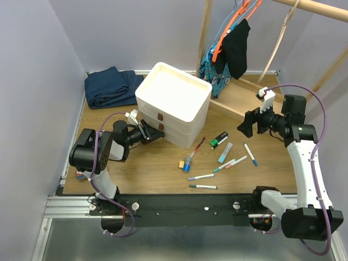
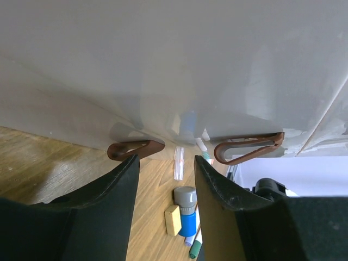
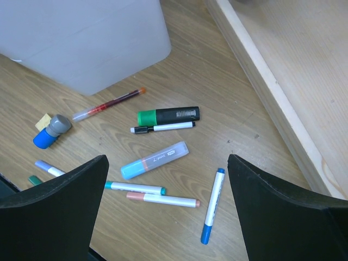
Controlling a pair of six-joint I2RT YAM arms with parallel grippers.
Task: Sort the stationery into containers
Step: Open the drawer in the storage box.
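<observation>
The left pincer [image 1: 145, 132], jaws narrowly parted and empty, faced the white plastic drawer stack [image 1: 173, 103] near the surface's far edge, likely seeking a red-brown handle [image 2: 129, 149]. The right pincer [image 1: 243, 126] hovered wide over scattered markers [image 3: 162, 127] mid-surface.

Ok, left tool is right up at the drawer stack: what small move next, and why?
Probably ease the left tool forward a touch toward the left-hand drawer handle and close on it. The jaws stand open in front of the white drawer stack with nothing between them, all drawers look shut, and the pens lie loose on the table. The right tool hovers open above them.
</observation>
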